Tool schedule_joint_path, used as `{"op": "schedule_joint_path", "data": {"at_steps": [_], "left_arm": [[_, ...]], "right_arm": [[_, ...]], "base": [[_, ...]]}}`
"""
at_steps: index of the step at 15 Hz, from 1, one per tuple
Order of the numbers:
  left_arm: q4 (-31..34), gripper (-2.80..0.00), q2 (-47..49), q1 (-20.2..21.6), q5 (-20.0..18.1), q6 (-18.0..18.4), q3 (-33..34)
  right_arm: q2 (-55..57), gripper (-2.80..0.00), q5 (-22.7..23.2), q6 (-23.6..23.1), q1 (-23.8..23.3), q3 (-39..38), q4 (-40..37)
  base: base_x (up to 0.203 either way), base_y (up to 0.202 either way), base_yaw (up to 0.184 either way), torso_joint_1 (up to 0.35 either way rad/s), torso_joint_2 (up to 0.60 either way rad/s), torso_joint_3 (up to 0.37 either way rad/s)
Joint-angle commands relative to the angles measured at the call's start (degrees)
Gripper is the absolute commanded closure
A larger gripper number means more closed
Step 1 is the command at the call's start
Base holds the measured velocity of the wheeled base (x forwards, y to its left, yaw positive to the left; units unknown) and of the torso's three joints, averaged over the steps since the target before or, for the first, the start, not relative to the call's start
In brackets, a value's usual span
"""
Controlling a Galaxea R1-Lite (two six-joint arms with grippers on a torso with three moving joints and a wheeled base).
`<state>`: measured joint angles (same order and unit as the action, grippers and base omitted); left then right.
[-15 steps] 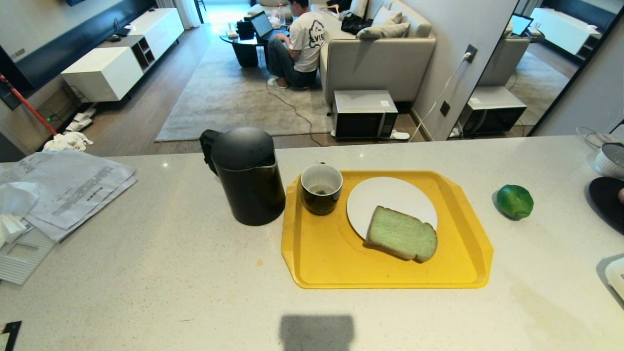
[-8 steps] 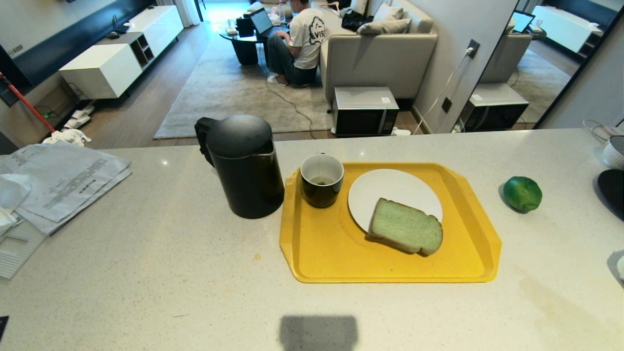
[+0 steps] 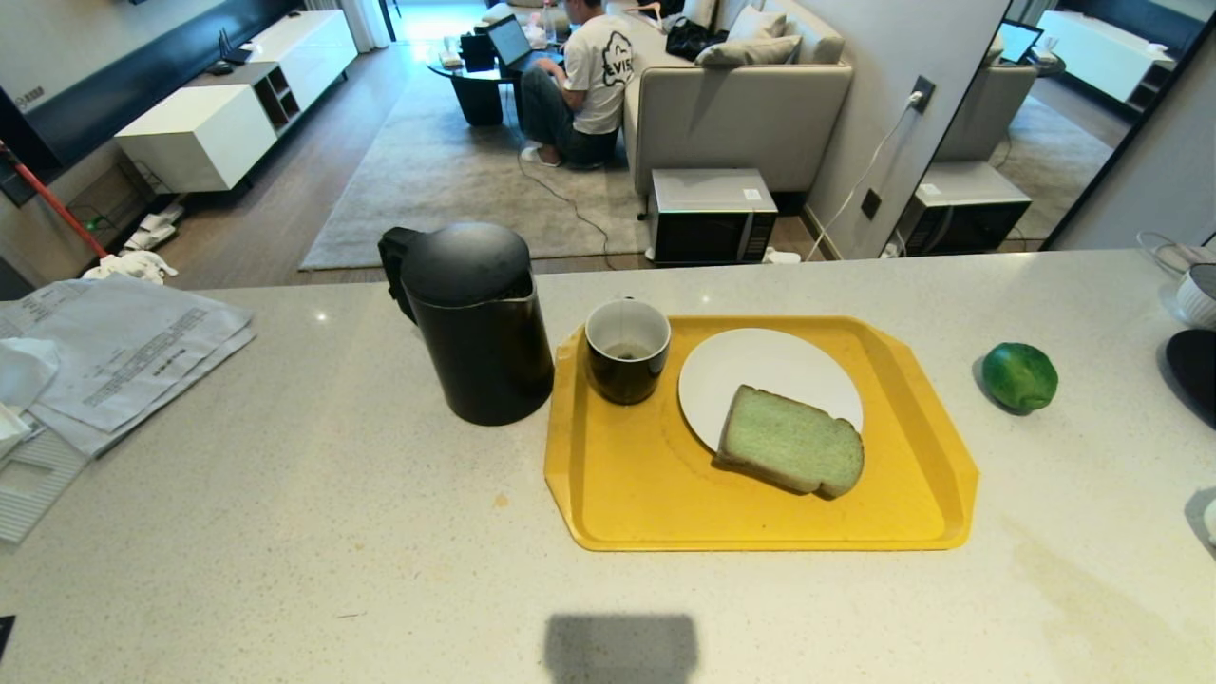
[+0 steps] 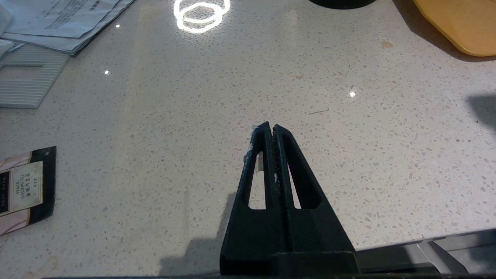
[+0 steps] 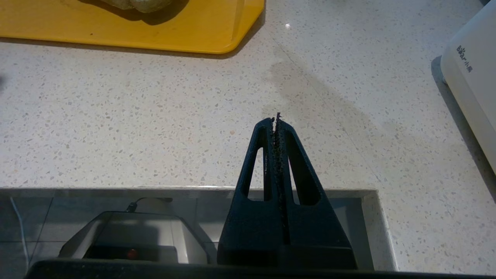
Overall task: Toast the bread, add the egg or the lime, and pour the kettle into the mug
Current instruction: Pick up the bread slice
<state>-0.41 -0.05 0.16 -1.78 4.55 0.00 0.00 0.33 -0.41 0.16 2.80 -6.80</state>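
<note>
The black kettle (image 3: 470,323) stands on the speckled counter, just left of a yellow tray (image 3: 655,503). On the tray sit the dark mug (image 3: 627,350), white inside, and a white plate (image 3: 760,370). The greenish bread (image 3: 790,453) lies half on the plate's near edge. The lime (image 3: 1019,376) rests on the counter to the right of the tray. The egg is out of view. Neither arm shows in the head view. My left gripper (image 4: 272,128) hangs shut and empty over bare counter near the front. My right gripper (image 5: 276,121) is shut and empty at the counter's front edge, short of the tray (image 5: 155,31).
Papers (image 3: 114,351) and a tea sachet (image 4: 23,186) lie at the counter's left. A white appliance (image 5: 472,77), a dark round object (image 3: 1197,375) and a white bowl (image 3: 1199,294) sit at the right edge. Beyond the counter a person (image 3: 589,76) sits on the floor.
The whole head view shifted a second ago, so the camera moved; the counter's things now sit slightly higher in it. Nothing on the counter has moved, and the view has held still since.
</note>
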Motion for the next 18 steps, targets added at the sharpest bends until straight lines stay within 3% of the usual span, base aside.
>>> {"op": "schedule_joint_path", "data": {"at_steps": [1,18], "left_arm": [[-0.02,0.0,-0.04,0.02,0.02,0.02,0.0],[-0.02,0.0,-0.04,0.02,0.02,0.02,0.0]], "right_arm": [[0.09,0.0,0.02,-0.03,0.02,0.01,-0.05],[0.09,0.0,0.11,-0.2,0.02,-0.08,0.03]], "base": [[0.0,0.0,0.0,0.0,0.0,0.0],[0.0,0.0,0.0,0.0,0.0,0.0]]}}
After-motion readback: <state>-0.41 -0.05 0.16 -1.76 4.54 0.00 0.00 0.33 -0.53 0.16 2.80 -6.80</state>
